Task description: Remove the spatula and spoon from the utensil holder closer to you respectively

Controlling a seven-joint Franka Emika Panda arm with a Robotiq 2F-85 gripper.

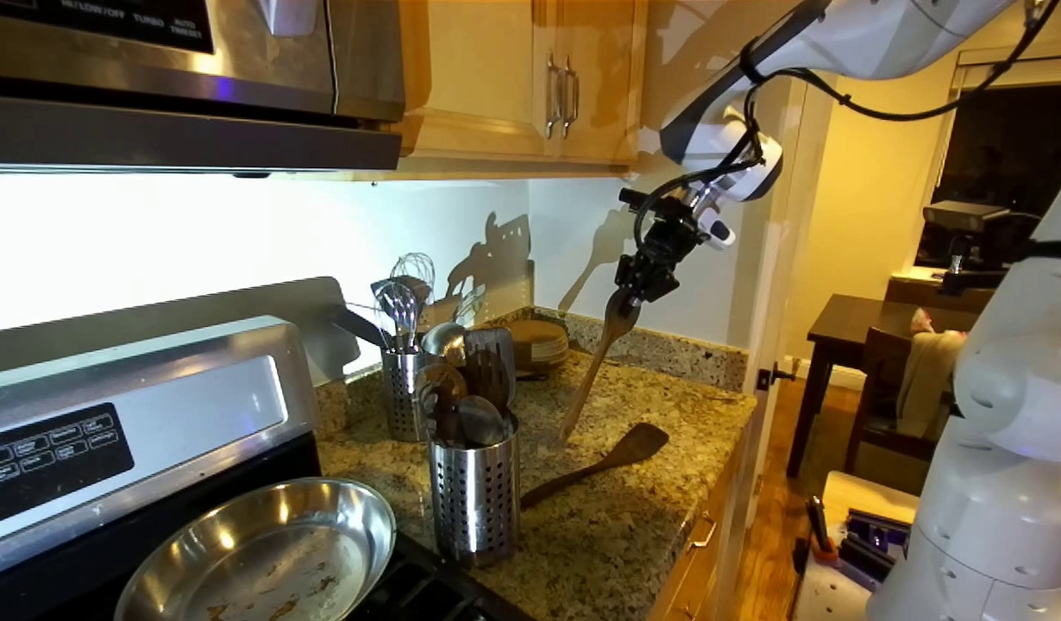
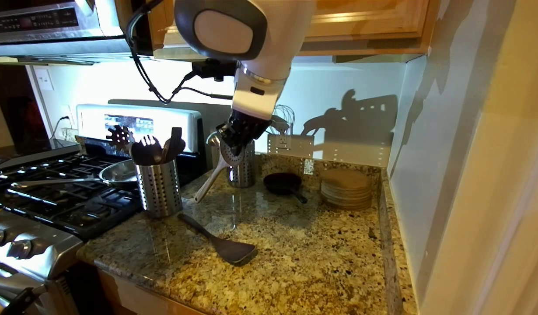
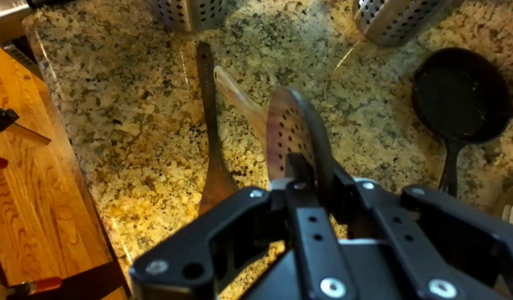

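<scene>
Wrist view, fingers [image 3: 299, 177] gripping a perforated spoon [image 3: 283, 125], spatula [image 3: 211, 129] partly hidden, utensil holder [image 3: 189, 16] near its handle cropped.

Near utensil holder [image 1: 476, 511]: glossy perforated metal. Spatula [image 2: 232, 251] and spoon [image 3: 281, 133]: wood, smooth. Tabletop [image 2: 304, 258]: polished speckled stone; skillet [image 3: 458, 98]: matt metal.

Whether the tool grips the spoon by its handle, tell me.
No, the tool grips the spoon by its perforated head, leaving the handle free.
</scene>
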